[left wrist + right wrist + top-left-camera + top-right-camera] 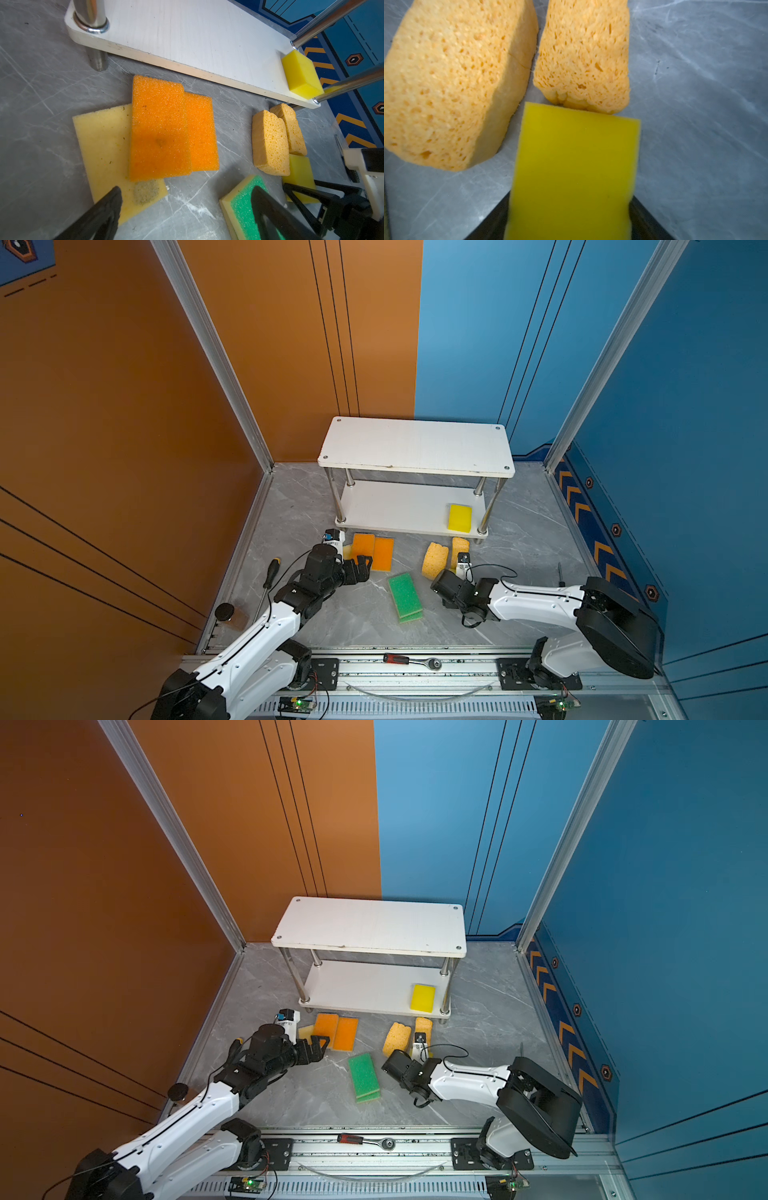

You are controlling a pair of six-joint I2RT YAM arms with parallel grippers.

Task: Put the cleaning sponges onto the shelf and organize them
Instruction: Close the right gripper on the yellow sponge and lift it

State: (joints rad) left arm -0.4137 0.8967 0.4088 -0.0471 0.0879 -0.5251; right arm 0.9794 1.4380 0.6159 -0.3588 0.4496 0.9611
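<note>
The shelf (pixel 415 448) holds one sponge (pixel 459 517) on its lower board. The left tool (pixel 361 566) gapes wide and empty by the orange sponges (pixel 374 551). The right tool (pixel 571 218) is closing around a yellow sponge (pixel 575 162) on the surface (pixel 519 531), beside two porous ones (pixel 452 83).

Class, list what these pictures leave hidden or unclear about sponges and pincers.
- Right pincer: mostly cut off by the right wrist view's edge; grip on the yellow sponge unclear.
- Pale sponge: downward face hidden, left wrist view.
- Lower green sponge: covered by the upper green sponge, both top views.
</note>
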